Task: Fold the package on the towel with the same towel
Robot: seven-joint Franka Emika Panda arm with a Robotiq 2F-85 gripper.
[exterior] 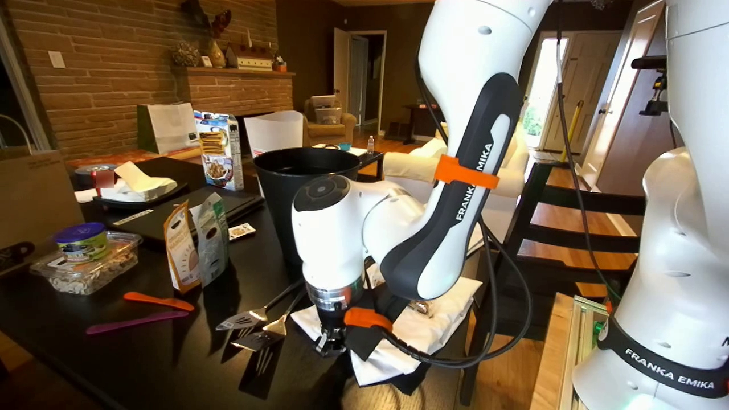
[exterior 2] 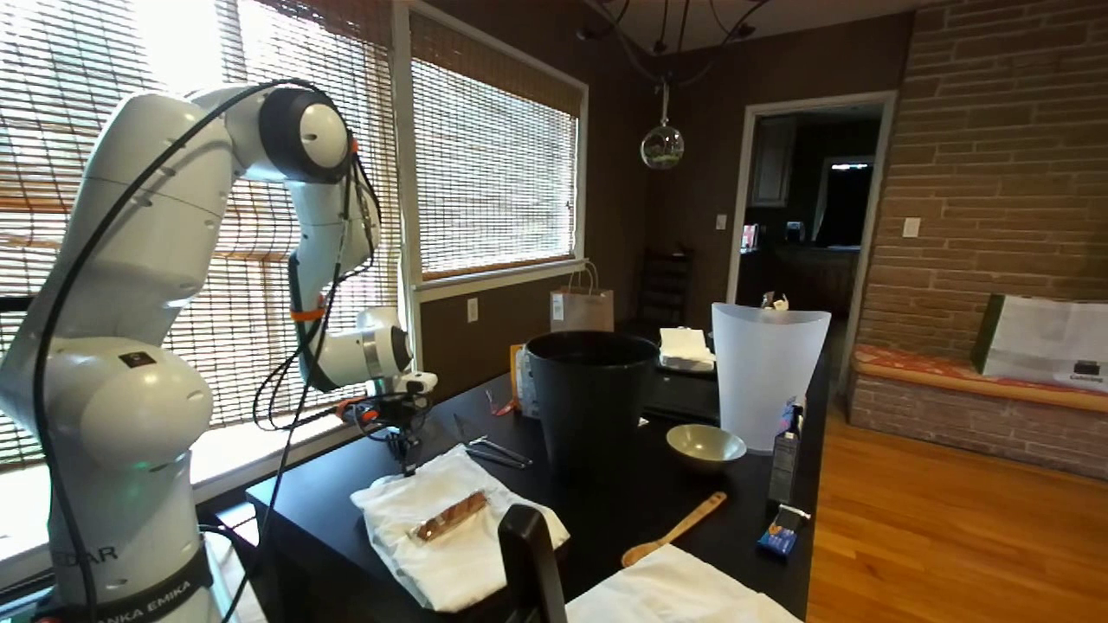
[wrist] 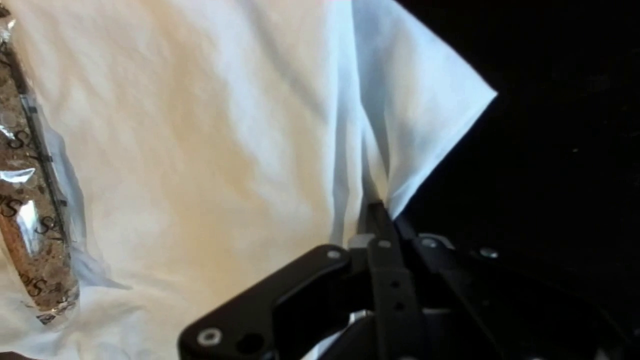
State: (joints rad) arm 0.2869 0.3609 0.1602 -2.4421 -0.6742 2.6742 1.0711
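The tool (wrist: 390, 216) pinches the towel (exterior 2: 450, 567) by one edge, so lift clear of the package (exterior 2: 450, 517), then fold toward the edge of the bench (exterior 2: 597, 523) by the chair (exterior: 609, 203).

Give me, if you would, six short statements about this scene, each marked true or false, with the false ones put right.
1. The packet lies on the towel. True.
2. The towel covers the packet. False: the packet lies uncovered.
3. The gripper pinches the towel. True.
4. The bowl stands on the table. True.
5. The spoon lies on the towel. False: the spoon lies on the table.
6. The gripper holds the packet. False: the gripper holds the towel.
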